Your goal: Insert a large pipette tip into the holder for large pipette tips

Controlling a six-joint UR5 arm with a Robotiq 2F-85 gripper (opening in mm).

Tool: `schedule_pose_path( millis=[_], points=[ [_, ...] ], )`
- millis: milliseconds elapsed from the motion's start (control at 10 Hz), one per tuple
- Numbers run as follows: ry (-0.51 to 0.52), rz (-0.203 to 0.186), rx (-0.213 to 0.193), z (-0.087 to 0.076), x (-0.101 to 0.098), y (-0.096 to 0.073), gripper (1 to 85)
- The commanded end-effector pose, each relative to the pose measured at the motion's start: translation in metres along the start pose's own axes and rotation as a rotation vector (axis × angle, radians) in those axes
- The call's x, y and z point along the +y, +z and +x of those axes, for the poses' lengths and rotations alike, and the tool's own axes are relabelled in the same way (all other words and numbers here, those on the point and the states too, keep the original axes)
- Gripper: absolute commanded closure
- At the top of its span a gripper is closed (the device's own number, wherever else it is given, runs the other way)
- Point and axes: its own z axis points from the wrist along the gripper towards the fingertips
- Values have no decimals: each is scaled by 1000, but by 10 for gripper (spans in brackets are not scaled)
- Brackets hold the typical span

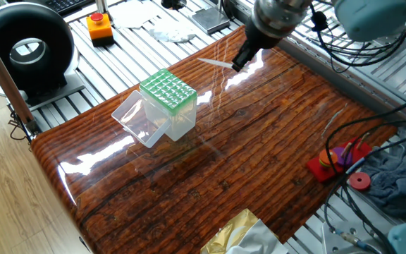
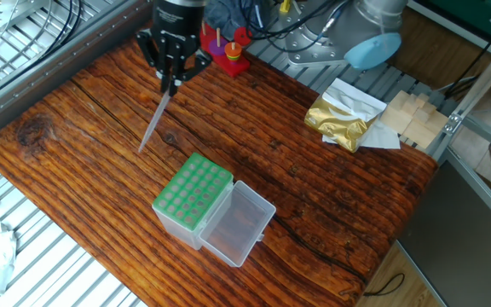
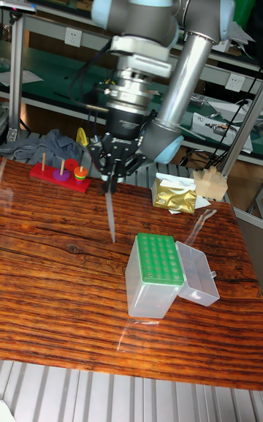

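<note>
Whitish and see-through, the pipette tip hangs point down from the gripper, whose fingers are clamped on its upper end. In the tall fixed view it stands nearly upright above the wooden table, its point off the boards, left of the green-topped holder. The other fixed view looks down on the green grid with its clear lid folded open, which the tall view shows too. One fixed view shows the tip as a pale sliver against glare on the tabletop, well apart from the holder.
</note>
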Motion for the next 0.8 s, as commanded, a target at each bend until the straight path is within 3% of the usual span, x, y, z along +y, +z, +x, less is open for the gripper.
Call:
schedule_pose_path(
  millis=[0,300,700],
  points=[
    [37,13,4,-9,23,-9,847],
    [45,36,6,-9,33,-5,847],
    [52,34,10,-7,45,-4,847]
  ],
)
